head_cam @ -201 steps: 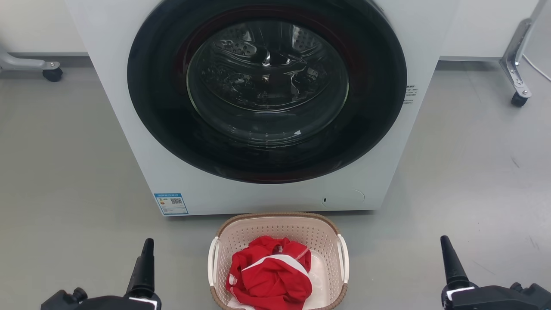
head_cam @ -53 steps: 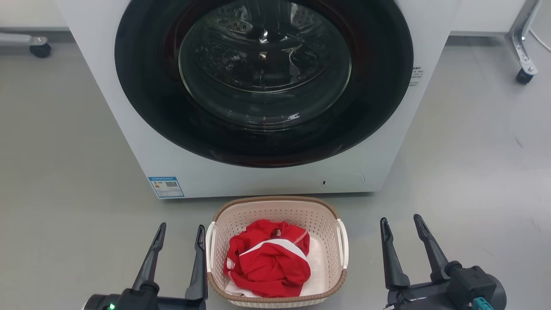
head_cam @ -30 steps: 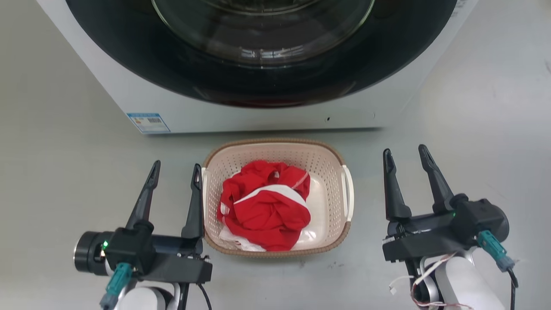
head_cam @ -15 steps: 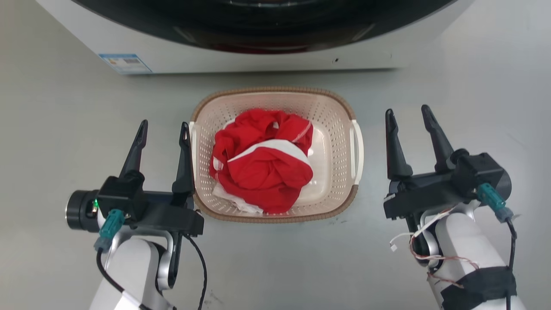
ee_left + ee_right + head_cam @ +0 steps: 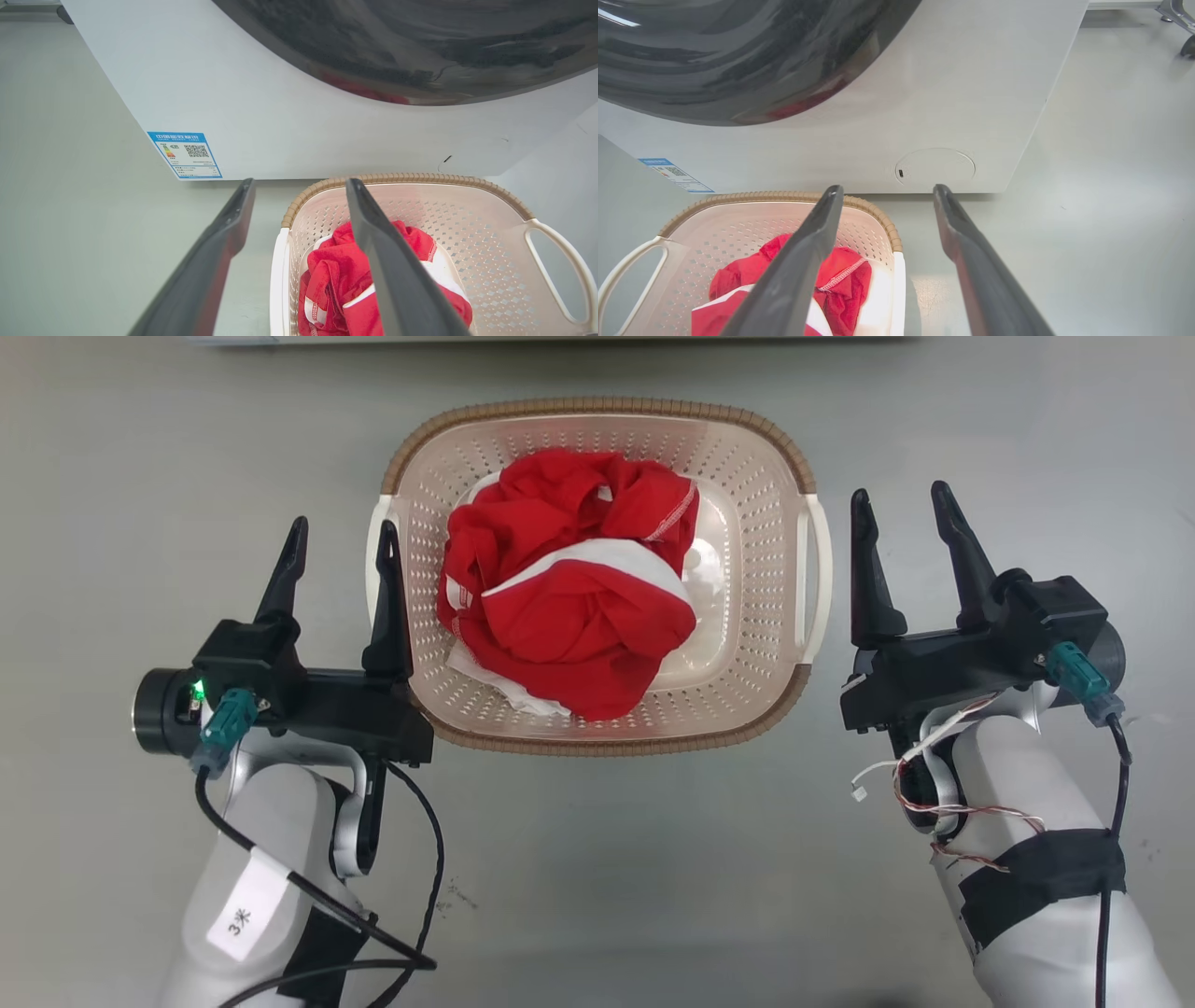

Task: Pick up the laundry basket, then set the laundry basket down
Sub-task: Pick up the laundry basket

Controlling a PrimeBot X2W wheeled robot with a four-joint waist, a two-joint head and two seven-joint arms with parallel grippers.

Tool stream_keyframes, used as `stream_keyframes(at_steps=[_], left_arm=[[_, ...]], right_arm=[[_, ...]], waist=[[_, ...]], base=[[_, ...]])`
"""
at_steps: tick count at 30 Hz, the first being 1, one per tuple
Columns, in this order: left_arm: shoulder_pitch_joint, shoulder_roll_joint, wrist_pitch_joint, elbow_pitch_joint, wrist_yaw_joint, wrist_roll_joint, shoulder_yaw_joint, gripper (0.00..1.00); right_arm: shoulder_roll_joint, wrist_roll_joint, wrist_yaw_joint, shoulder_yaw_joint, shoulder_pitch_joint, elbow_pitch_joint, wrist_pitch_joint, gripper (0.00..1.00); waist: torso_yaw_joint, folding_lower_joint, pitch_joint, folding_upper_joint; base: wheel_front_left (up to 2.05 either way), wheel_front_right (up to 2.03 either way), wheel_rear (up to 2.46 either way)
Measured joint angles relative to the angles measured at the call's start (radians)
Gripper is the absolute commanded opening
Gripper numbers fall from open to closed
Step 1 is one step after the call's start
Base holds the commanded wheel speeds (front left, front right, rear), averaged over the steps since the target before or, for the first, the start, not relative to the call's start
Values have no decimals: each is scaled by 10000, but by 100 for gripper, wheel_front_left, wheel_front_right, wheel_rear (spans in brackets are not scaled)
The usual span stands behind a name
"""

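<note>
Laundry basket [image 5: 597, 407], left gripper [image 5: 342, 523] wide, seemingly astride its handle [image 5: 372, 560], right gripper [image 5: 898, 490] wide, just beside it

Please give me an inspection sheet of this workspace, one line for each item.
Surface: grey floor, a few small marks.
Job's things: laundry basket stands on the floor, red garment inside.
Clutter: nothing seen.
Grippers: left gripper open, fingers either side of basket's left edge, contact unclear; right gripper open, beside right handle, apart.
Cables: black cable at left arm; thin wires at right wrist.
Surroundings: white washer behind basket, blue label.
</note>
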Motion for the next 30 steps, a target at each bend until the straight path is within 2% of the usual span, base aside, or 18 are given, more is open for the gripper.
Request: stream_keyframes(at_steps=[12,30], left_arm=[[-866,-29,0,1580,-257,-107,-59,100],[-2175,-71,0,3760,-525,-268,-257,100]], right_arm=[[-19,182,-19,98,-677,1231,0,100],[-52,1208,-451,1120,-1697,2650,0,100]], waist=[[138,-1,1189,0],[305,-2,2078,-1]], base=[[0,0,0],[0,0,0]])
